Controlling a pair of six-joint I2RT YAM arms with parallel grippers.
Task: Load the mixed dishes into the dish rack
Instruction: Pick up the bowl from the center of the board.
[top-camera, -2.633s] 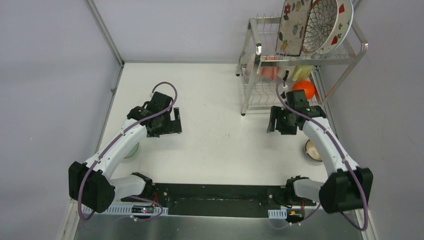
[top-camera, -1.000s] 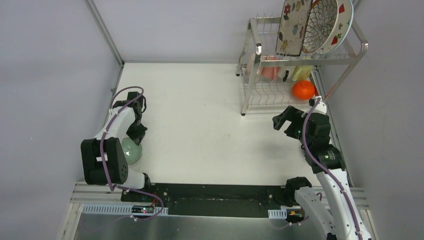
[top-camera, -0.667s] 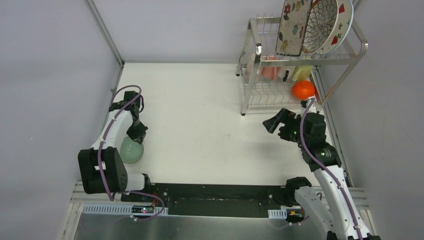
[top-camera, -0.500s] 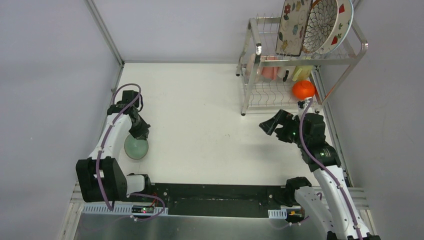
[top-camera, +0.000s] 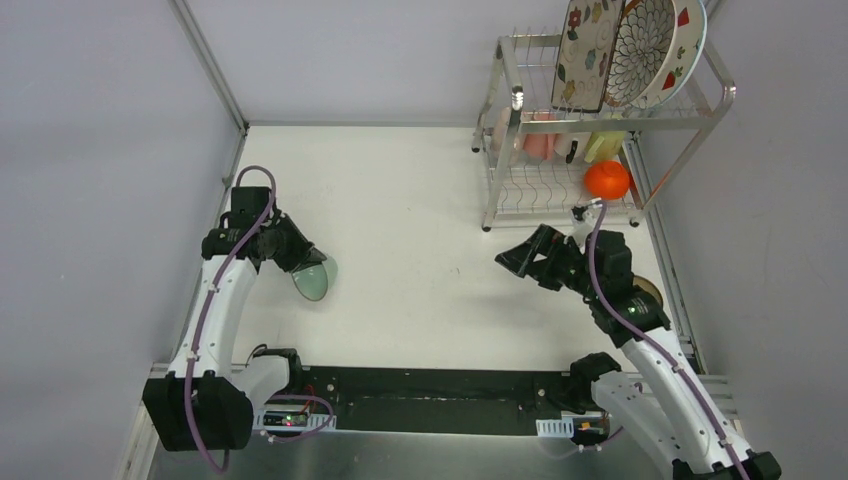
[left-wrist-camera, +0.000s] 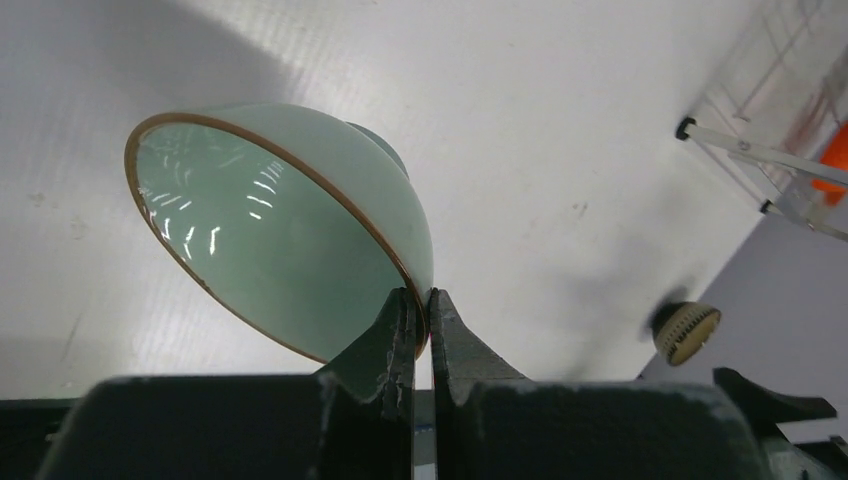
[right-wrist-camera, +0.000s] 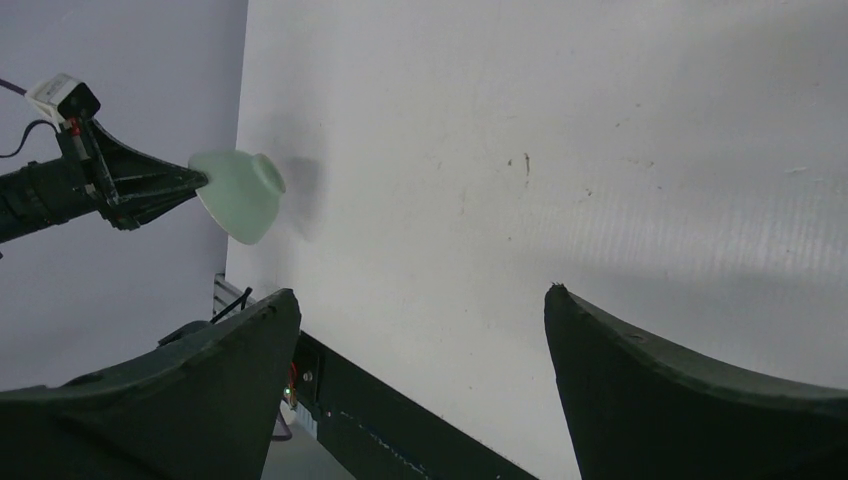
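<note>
As the left gripper (left-wrist-camera: 415, 300) pinches the pale green bowl (left-wrist-camera: 290, 230) by its rim, one finger inside the wall and one outside, jaws nearly shut on the thin edge, the bowl appears lifted off the table (top-camera: 430, 220) and tipped on its side. Position: well apart from the dish rack (top-camera: 497, 170), far to the rack's left and nearer the arm bases than the rack is.

Handling (judged): looks like glazed ceramic, i.e. stiff, smooth, prob. slippery, and liable to chip. With its whole weight hanging from one rim point, it may swing or rotate in the pinch. The rim is the sensible hold, since the foot ring is small and the wall too wide to span. It needs a firm grip and a slow carry, esp. when meeting the rack's wires.

Arm pose: the left arm reaches forward from its base, w/ the wrist turned so the fingers point toward the rack. The right arm is bent w/ its forearm angled rackward. The right gripper (top-camera: 515, 258) hangs just in front of the rack's near-left foot, jaws spread wide w/ nothing btwn them, facing away from the rack toward the bowl.

Rack load: the upper shelf holds two plates upright. The lower shelf holds the red-orange bowl (top-camera: 607, 179) plus cups. The tan bowl (top-camera: 648, 292) lies on the table near the rack's near-right corner, partly hidden by the right arm.
</note>
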